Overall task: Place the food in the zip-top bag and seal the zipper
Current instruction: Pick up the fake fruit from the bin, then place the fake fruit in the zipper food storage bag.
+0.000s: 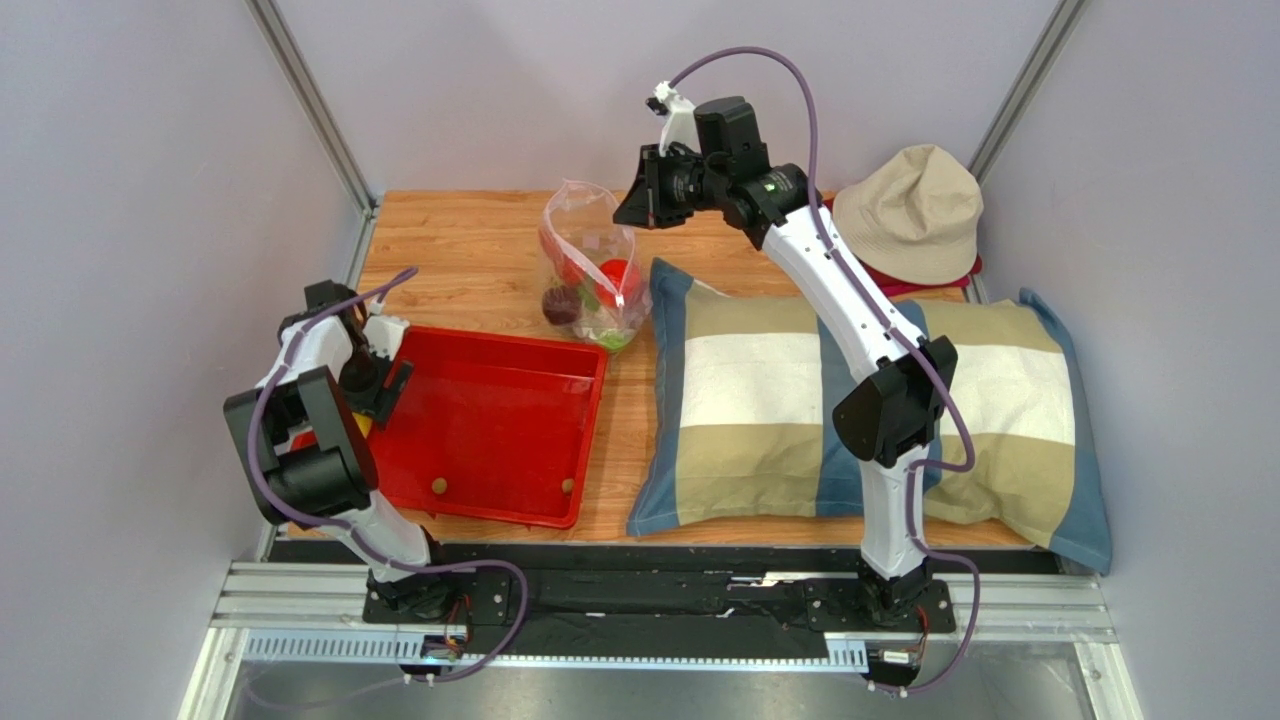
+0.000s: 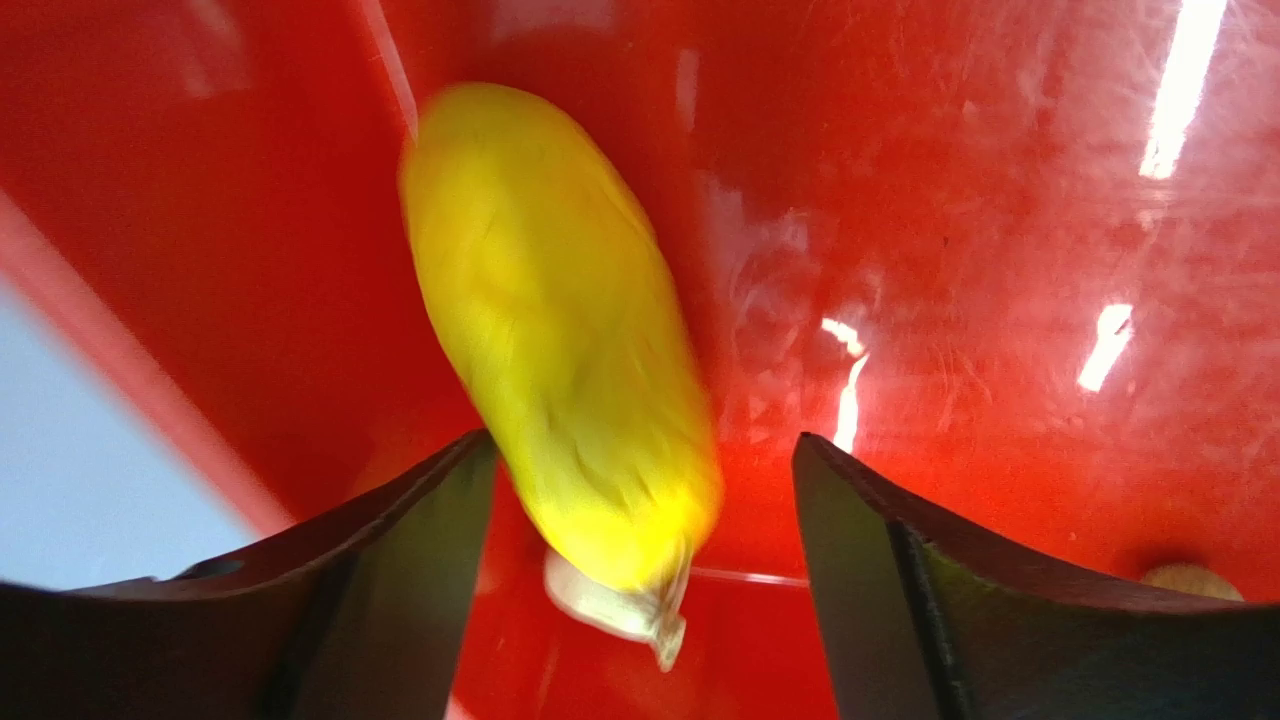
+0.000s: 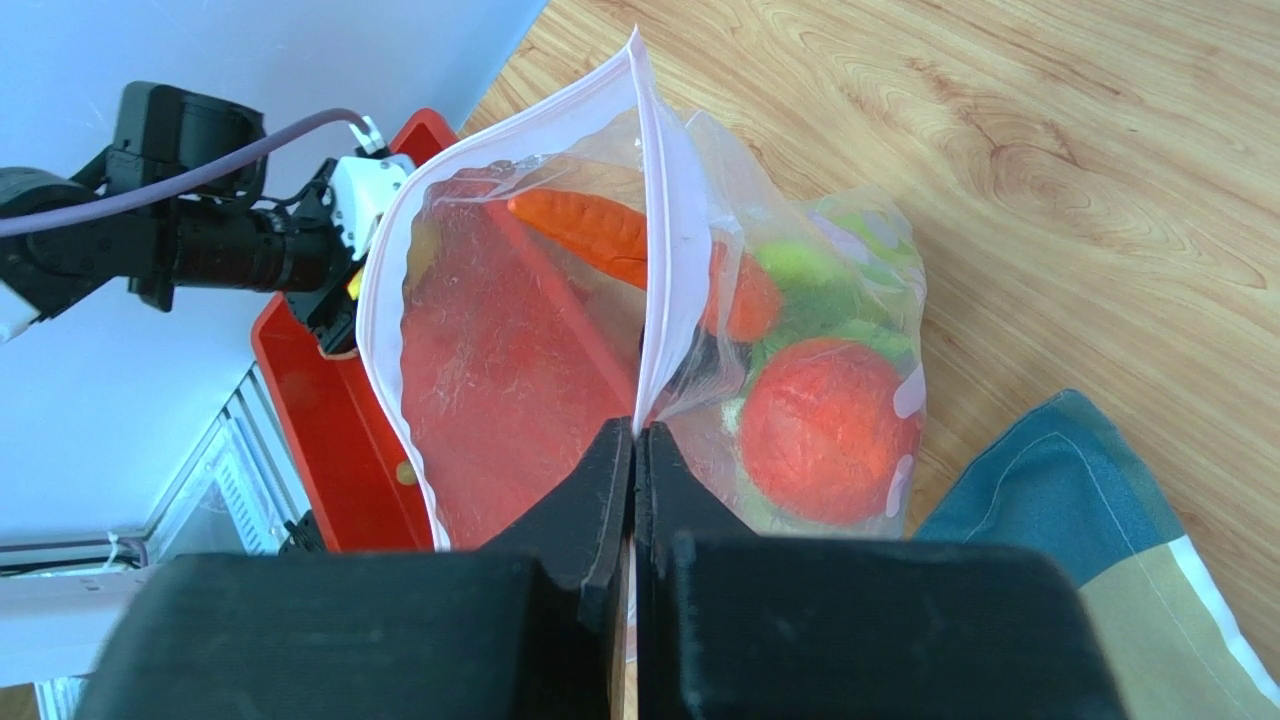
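Observation:
The clear zip-top bag (image 1: 594, 270) stands on the table at the back, its mouth open. It holds an orange carrot (image 3: 586, 225), a green leafy vegetable, a red-orange fruit (image 3: 827, 428) and a dark round fruit (image 1: 562, 305). My right gripper (image 3: 634, 435) is shut on the bag's mouth edge, on the zipper strip (image 3: 654, 195), and holds it up. My left gripper (image 2: 643, 450) is open low in the red tray (image 1: 496, 435). A blurred yellow banana-like piece (image 2: 556, 330) lies between its fingers, close to the left one. The cauliflower is out of view.
A striped pillow (image 1: 736, 405) lies right of the bag and the tray. A beige hat (image 1: 909, 210) sits at the back right. The tray's wall (image 3: 323, 420) shows behind the bag in the right wrist view, with my left arm (image 3: 196, 248) over it.

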Action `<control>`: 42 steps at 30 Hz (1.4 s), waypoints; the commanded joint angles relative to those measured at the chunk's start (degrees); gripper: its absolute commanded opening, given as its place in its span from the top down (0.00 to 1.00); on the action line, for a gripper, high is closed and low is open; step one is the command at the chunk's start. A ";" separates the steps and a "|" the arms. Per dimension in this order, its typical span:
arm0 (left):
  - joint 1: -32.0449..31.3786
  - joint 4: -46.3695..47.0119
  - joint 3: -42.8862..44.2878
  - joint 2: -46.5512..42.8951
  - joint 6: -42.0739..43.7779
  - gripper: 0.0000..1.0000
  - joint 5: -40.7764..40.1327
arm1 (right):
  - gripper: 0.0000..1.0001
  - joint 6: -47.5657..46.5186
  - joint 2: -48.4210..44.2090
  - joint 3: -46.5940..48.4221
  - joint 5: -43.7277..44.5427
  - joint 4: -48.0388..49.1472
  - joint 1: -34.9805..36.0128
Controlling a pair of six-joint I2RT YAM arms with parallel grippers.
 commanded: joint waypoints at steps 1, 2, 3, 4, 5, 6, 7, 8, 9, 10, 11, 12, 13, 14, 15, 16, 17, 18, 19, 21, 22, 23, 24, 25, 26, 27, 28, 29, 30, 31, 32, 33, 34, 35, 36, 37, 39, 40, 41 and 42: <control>0.33 -0.90 0.01 2.52 0.79 0.25 2.28 | 1.00 -1.57 -1.63 2.45 -0.09 0.72 0.28; 0.33 -1.78 0.36 2.70 0.27 0.27 4.29 | 1.00 -1.66 -1.72 2.19 0.00 0.55 0.28; 0.33 -3.62 0.62 2.44 0.00 0.28 4.66 | 1.00 -1.83 -1.89 2.01 0.00 0.63 0.28; 0.33 -4.42 0.89 1.65 -0.43 0.33 7.80 | 1.00 -2.10 -1.98 1.83 -0.17 0.72 0.28; 0.33 -5.64 0.89 1.12 -0.61 0.37 9.05 | 1.00 -2.19 -2.07 1.31 -0.18 0.90 0.28; 0.33 -6.18 0.80 0.51 -0.79 0.41 10.10 | 1.00 -2.19 -2.25 1.04 -0.09 1.16 0.28; 0.24 -6.62 1.06 -0.37 -1.31 0.53 11.77 | 1.00 -2.10 -2.25 0.87 -0.09 1.60 0.28; 0.33 -7.75 1.50 -0.81 -1.49 0.58 12.65 | 1.00 -2.01 -2.25 0.52 0.00 1.69 0.28; 0.24 -8.72 2.11 -1.25 -1.58 0.62 13.97 | 1.00 -1.75 -2.33 0.51 -0.09 1.95 0.28; 0.33 -9.52 3.51 -2.39 -1.41 0.73 16.33 | 1.00 -1.57 -2.42 0.51 -0.26 2.30 0.28; 0.24 -11.00 4.39 -3.35 -1.41 0.79 17.66 | 1.00 -1.31 -2.34 0.34 -0.44 2.39 0.28; 0.24 -11.80 5.45 -4.23 -1.23 0.84 19.41 | 1.00 -1.05 -2.34 0.08 -0.53 2.57 0.28; 0.24 -12.68 7.72 -6.59 -1.23 0.86 22.82 | 1.00 -0.70 -2.42 -0.10 -0.96 2.83 0.37; 0.24 -13.73 9.05 -7.83 -1.75 0.86 24.42 | 1.00 -0.43 -2.42 -0.27 -1.49 2.74 0.45; 0.24 -14.61 10.54 -9.24 -2.37 0.86 26.53 | 1.00 -0.52 -2.60 -0.97 -2.63 2.74 0.54; 0.33 -15.67 14.21 -11.69 -2.81 0.86 31.86 | 1.00 -0.78 -3.21 -1.41 -2.99 2.57 0.72; 0.24 -16.72 16.16 -12.93 -3.86 0.86 34.00 | 1.00 -1.48 -3.65 -1.94 -3.34 2.48 0.81; 0.07 -16.90 18.18 -13.99 -5.08 0.86 36.02 | 1.00 -1.66 -4.00 -2.73 -3.95 2.57 0.98; -0.46 -16.91 22.55 -15.65 -7.71 0.86 40.39 | 1.00 -1.66 -4.53 -3.52 -4.22 2.65 1.24; -1.51 -15.95 27.14 -16.54 -11.06 0.87 43.85 | 1.00 -1.49 -4.36 -3.09 -5.01 2.31 2.03; -2.39 -15.16 31.26 -17.07 -13.25 0.87 47.43 | 1.00 -1.48 -4.18 -2.39 -5.27 1.87 2.30; -4.31 -12.54 33.12 -17.16 -17.53 0.88 48.95 | 1.00 -1.75 -3.83 -2.04 -5.36 1.60 2.91; -5.90 -10.42 34.54 -17.25 -20.45 0.89 50.09 | 1.00 -2.10 -3.83 -1.77 -5.45 1.43 3.18; -7.48 -8.23 36.64 -17.34 -22.91 0.90 51.15 | 1.00 -2.10 -3.83 -1.60 -5.45 0.90 3.35; -11.15 -3.25 37.36 -17.34 -27.55 0.92 51.42 | 1.00 -2.01 -3.83 -1.59 -5.45 0.72 3.36; -12.93 -0.76 37.97 -17.34 -29.42 0.93 51.42 | 1.00 -1.84 -3.74 -1.51 -5.36 0.72 3.44; -14.60 1.96 38.59 -17.08 -31.18 0.93 51.60 | 1.00 -1.31 -3.57 -1.16 -5.27 0.11 3.44; -16.27 6.51 38.77 -16.99 -33.11 0.93 51.86 | 1.00 -1.13 -3.39 0.24 -5.19 -0.24 3.36; -18.98 8.39 38.94 -16.73 -36.35 0.94 52.04 | 1.00 -0.87 -2.69 1.21 -5.36 -0.68 3.44; -20.49 9.97 38.60 -16.11 -38.04 0.94 52.82 | 1.00 -0.61 -2.34 2.09 -5.36 -1.55 3.44; -21.55 12.16 38.33 -15.76 -39.19 0.94 53.09 | 1.00 -0.34 -2.07 3.31 -5.27 -1.65 3.44; -24.34 13.06 37.89 -15.23 -41.03 0.94 53.18 | 1.00 -0.08 -2.07 3.41 -4.93 -1.74 3.36; -25.50 15.50 36.24 -14.79 -41.91 0.94 53.01 | 1.00 0.70 -1.99 3.33 -4.84 -1.22 3.36; -26.47 17.09 35.09 -14.62 -42.79 0.94 52.92 | 1.00 1.06 -1.90 3.33 -4.92 -0.95 3.36; -27.61 18.59 32.82 -14.53 -43.76 0.94 52.66 | 1.00 1.59 -1.55 3.24 -4.66 -0.60 3.36; -29.45 21.91 31.57 -14.35 -44.47 0.94 51.61 | 1.00 2.46 -1.02 3.59 -4.75 -0.25 3.27; -31.13 25.00 27.98 -14.35 -44.47 0.94 48.28 | 1.00 4.75 0.55 5.16 -5.18 -0.07 2.92; -32.09 27.54 26.83 -14.18 -44.39 0.94 47.39 | 1.00 5.54 1.09 5.69 -5.45 0.02 2.74; -32.28 28.35 26.03 -13.83 -44.21 0.93 46.68 | 1.00 7.46 1.53 6.14 -5.71 0.11 2.30; -32.28 28.79 24.72 -13.56 -44.21 0.92 45.81 | 1.00 8.18 2.05 6.40 -5.97 0.28 2.04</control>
